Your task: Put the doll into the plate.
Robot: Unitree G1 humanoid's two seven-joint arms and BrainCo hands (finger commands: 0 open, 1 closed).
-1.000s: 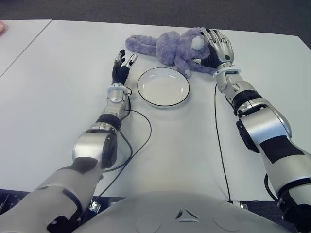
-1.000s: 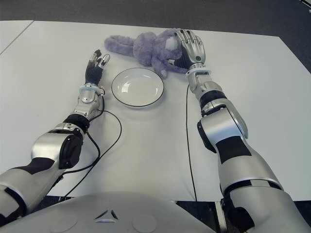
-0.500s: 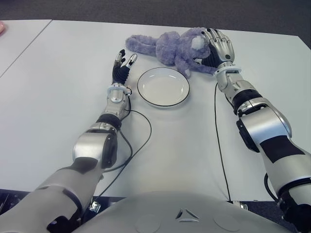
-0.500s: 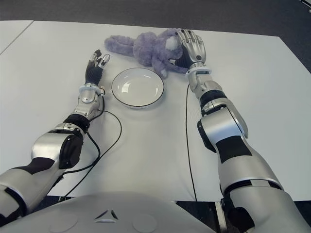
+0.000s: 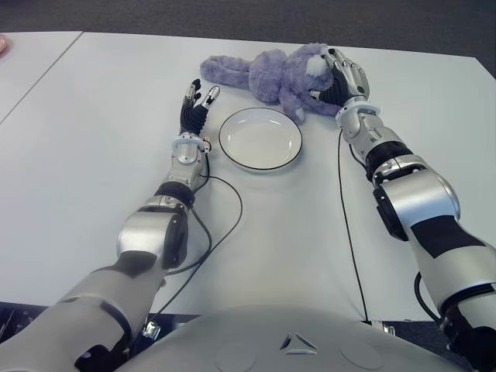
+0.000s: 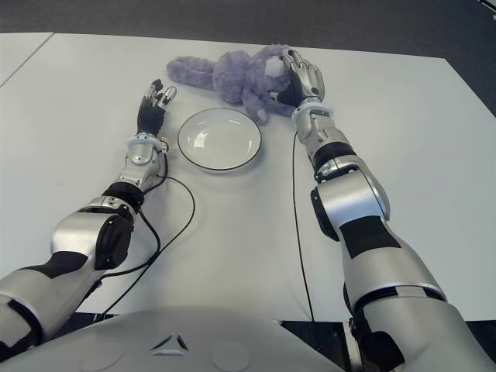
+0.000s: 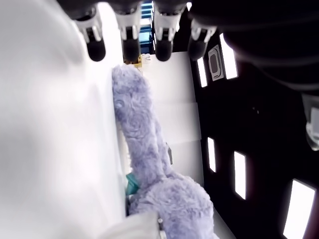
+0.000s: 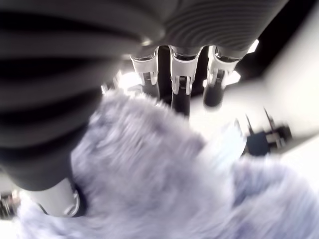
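The white counter [image 5: 93, 155] carried everything, and the largest thing on it was the doll [image 5: 273, 75], a purple plush animal that lay stretched along the far side, just behind the plate [image 5: 260, 139] and not yet in it. The step in hand was, in my judgement, the grasp. The right robot hand [image 5: 341, 75] was at the doll's head end with its fingers [image 8: 180, 83] curling over the fur, and the right wrist view showed plush filling the space under the palm. The hold looked only partly closed, so I would call it gripping the doll but perhaps not firmly. The doll was not lifted, since its body and long ears lay flat on the counter. The next move would call for a firmer close, then a lift and a short carry toward the robot, so that the soft body comes down inside the rim and does not hang over the edge. The plate, white with a dark rim, was empty. The left robot hand [image 5: 194, 105] showed just to the left of the plate with its fingers straight and apart, and it held nothing.
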